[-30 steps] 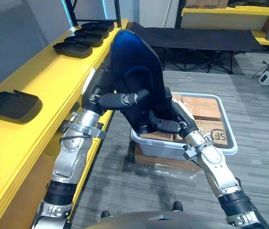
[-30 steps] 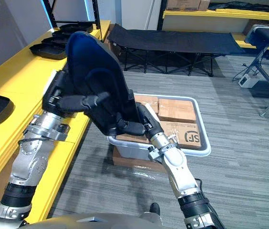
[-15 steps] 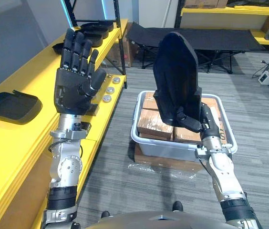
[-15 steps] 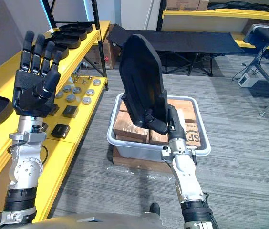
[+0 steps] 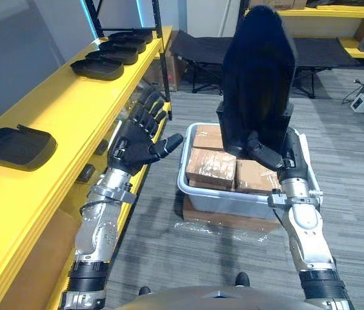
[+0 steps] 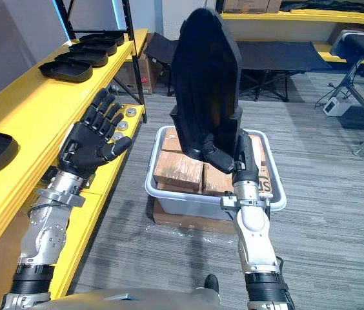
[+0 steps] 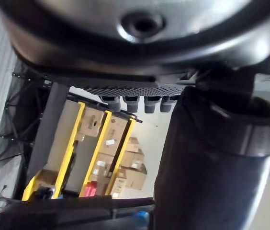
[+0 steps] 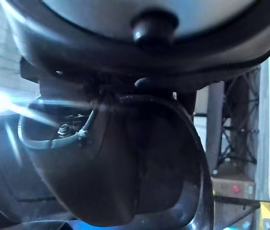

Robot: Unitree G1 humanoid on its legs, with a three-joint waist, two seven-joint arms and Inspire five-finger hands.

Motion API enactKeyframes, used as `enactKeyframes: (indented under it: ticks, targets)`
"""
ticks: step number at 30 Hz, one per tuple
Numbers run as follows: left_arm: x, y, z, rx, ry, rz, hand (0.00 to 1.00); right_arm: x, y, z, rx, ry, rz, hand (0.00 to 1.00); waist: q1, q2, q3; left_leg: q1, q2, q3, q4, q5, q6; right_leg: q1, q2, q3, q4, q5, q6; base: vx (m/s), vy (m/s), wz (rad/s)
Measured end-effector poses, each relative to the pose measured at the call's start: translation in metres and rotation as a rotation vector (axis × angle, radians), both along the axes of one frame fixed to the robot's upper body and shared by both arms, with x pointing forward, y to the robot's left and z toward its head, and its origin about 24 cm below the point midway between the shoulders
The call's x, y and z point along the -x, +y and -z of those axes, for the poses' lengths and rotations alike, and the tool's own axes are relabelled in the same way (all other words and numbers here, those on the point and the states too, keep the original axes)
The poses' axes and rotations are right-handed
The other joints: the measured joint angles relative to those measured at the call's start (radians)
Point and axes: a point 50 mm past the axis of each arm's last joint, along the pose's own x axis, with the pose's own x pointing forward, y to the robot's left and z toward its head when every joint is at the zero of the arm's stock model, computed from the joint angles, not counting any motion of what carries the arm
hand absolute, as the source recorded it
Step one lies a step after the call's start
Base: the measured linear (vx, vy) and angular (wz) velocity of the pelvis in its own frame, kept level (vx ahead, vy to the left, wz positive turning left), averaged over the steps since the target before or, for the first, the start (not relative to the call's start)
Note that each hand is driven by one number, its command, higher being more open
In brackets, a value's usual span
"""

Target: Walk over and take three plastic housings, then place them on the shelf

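Got a black plastic housing [image 5: 257,77] clamped in the right hand [image 5: 271,157] — fingers [image 5: 259,150] curled tight round its bottom edge, with nearly all of the shell standing upright above them. Keeping the left hand [image 5: 135,143] free, fingers [image 5: 148,111] spread apart, gripping nothing, well off to the side of the load.

Looks sketchy as a one-handed hold, honestly. With a tall piece gripped only at the low end (all that bulk up over the fingers), easy to picture it tipping or twisting in the grasp, then dropping straight into the grey tub [image 5: 230,201] of cardboard boxes [image 5: 211,166] right below the fingers. Could also clip the black upright post [image 5: 163,64] on a swing across toward the shelf, or knock the housings already parked there. Would bring the open hand in for support before moving much.

As for the landing spot: a long yellow shelf [image 5: 59,97] just past the left fingers, with one lone housing [image 5: 15,145] on the near stretch, a row of more housings [image 5: 108,58] further along, and plenty of bare yellow between — no shortage of space. Beyond the right fingers, grey carpet floor [image 5: 169,245] and a black folding cot [image 5: 327,51] at the back.
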Motion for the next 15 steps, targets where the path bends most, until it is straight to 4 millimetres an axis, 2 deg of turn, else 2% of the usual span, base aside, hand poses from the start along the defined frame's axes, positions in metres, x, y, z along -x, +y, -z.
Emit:
enactKeyframes:
  ticks: [11,15]
  targets:
    - [0.001,-0.031,0.012,-0.089,0.08,0.129,1.0,-0.001,0.019,0.003,-0.042,0.016,-0.089,0.0,-0.002,0.006,0.002,0.0,0.0,0.005,0.006,-0.004,0.001,-0.002,0.0,0.005,0.0,0.0,0.0,0.0,0.001,-0.01]
    - [0.002,-0.036,0.014,-0.098,0.09,0.135,1.0,-0.001,0.026,0.005,-0.041,0.023,-0.127,0.0,-0.002,0.006,0.003,0.0,0.0,0.006,0.006,-0.004,0.001,-0.002,0.0,0.006,0.0,0.0,0.0,0.0,0.0,0.0]
